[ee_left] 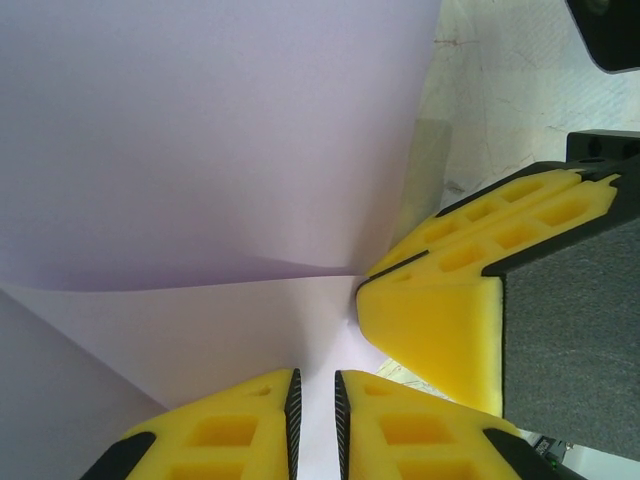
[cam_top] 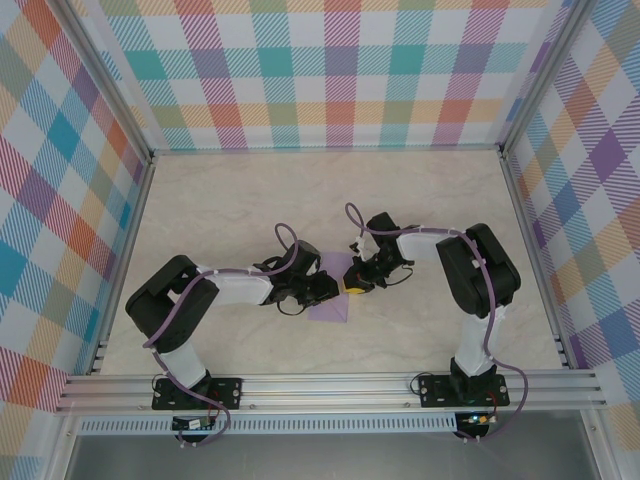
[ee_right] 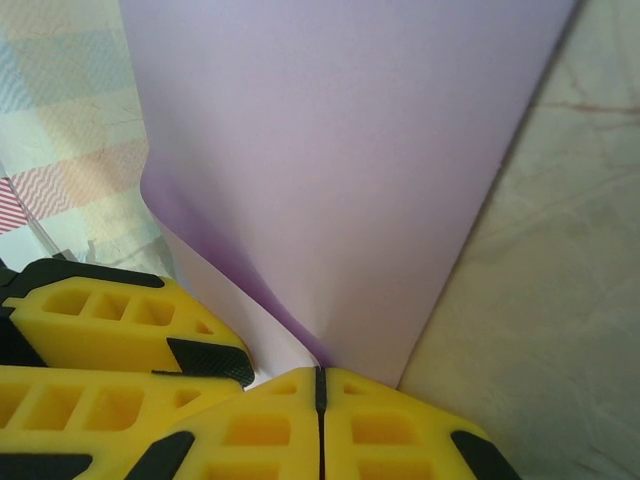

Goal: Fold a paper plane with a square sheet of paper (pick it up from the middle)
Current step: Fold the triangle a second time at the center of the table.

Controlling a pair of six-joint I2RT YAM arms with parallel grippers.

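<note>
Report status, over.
Right gripper shut on paper. Left gripper barely open, tips at paper. Paper partly folded, flap raised. Grippers crowded at the crease.

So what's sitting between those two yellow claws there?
The square sheet of paper, lilac and partly folded up. The left wrist view shows it spanning the stretch between the left gripper and the right gripper.

Pale marbled table (cam_top: 250, 200) inside pastel plaid walls (cam_top: 330, 70), aluminium frame (cam_top: 330, 385).

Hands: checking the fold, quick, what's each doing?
Left hand: nearly closed, grip on the paper unclear.
Right hand: closed, tips at the paper's fold.
</note>
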